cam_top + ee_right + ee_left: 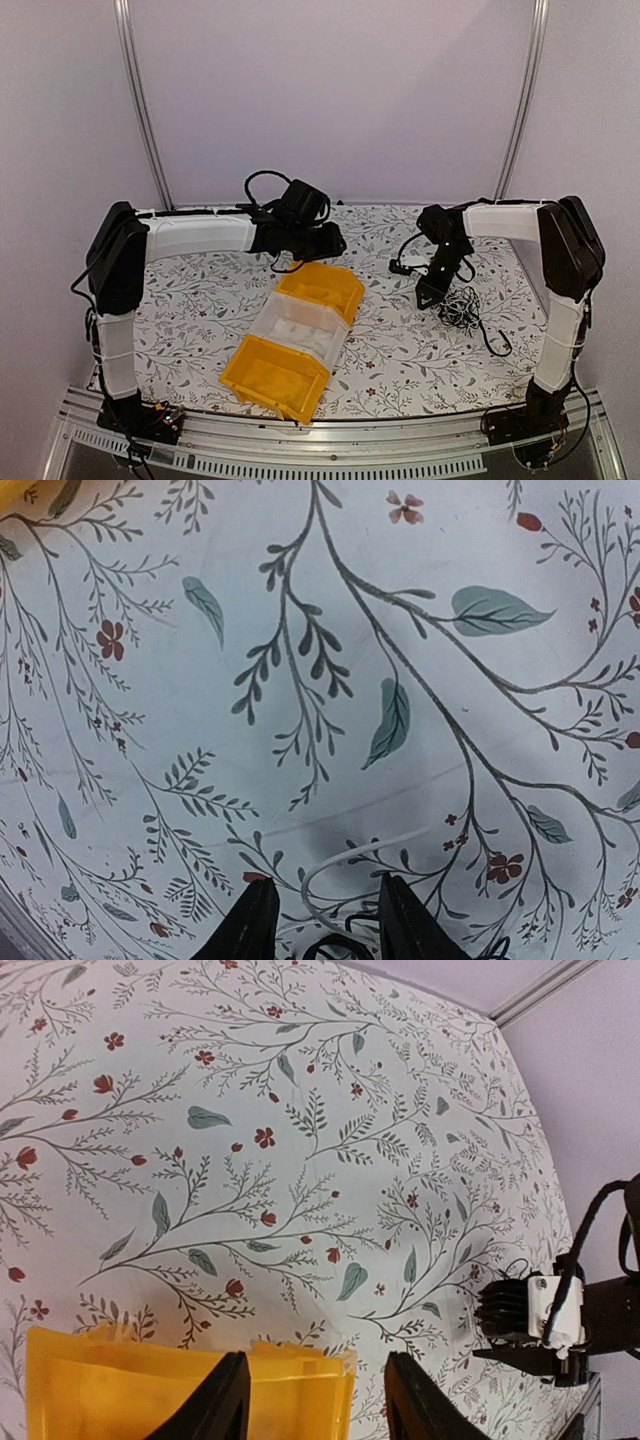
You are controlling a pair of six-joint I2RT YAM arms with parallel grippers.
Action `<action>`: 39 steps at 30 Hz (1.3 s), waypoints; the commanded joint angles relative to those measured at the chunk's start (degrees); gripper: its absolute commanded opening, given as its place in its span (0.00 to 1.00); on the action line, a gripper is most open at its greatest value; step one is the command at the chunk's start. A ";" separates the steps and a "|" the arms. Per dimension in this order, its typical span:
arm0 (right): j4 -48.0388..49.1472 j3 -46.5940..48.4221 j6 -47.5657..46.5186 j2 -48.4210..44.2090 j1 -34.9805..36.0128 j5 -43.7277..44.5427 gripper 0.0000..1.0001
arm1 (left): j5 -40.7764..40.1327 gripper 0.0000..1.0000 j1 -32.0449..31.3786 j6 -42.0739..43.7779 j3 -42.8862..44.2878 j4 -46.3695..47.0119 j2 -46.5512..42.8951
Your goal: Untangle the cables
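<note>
Two grippers, we record. Left gripper (315, 1360): jaws parted, empty, poised above the yellow bin (150, 1390), clear of the work. Right gripper (325, 885): jaws apart directly over the cables (460, 305), which lie tangled well right of that bin, seemingly to pick out a strand.

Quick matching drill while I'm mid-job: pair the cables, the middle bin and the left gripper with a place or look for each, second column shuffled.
1. cables
2. middle bin
3. left gripper

A. open, over the edge of the far yellow bin
B. tangled on the table by the right gripper
C. translucent white

Pairs: 1-B, 2-C, 3-A
</note>
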 commanded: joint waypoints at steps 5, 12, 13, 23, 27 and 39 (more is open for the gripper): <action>3.65 -1.62 -0.11 2.93 1.02 5.75 0.36 | -0.51 0.49 -0.43 -0.67 -0.40 2.59 -1.11; 3.09 1.56 0.86 0.75 1.09 2.94 0.00 | 0.90 0.49 -0.24 0.41 0.92 2.95 0.07; 2.18 3.40 1.23 -0.95 1.10 0.83 0.00 | 1.48 0.49 -0.26 0.95 1.19 3.42 0.29; -4.29 17.51 6.61 -9.79 0.42 -20.18 0.00 | 17.06 0.56 -1.73 13.26 -6.89 28.26 -4.03; -2.82 18.82 10.71 -11.18 -1.19 -25.03 0.00 | 22.86 0.59 -2.27 15.34 -9.68 38.23 -5.24; 4.90 20.17 21.82 -14.86 -2.43 -33.98 0.00 | 31.95 0.68 -5.17 15.31 -3.90 51.36 1.82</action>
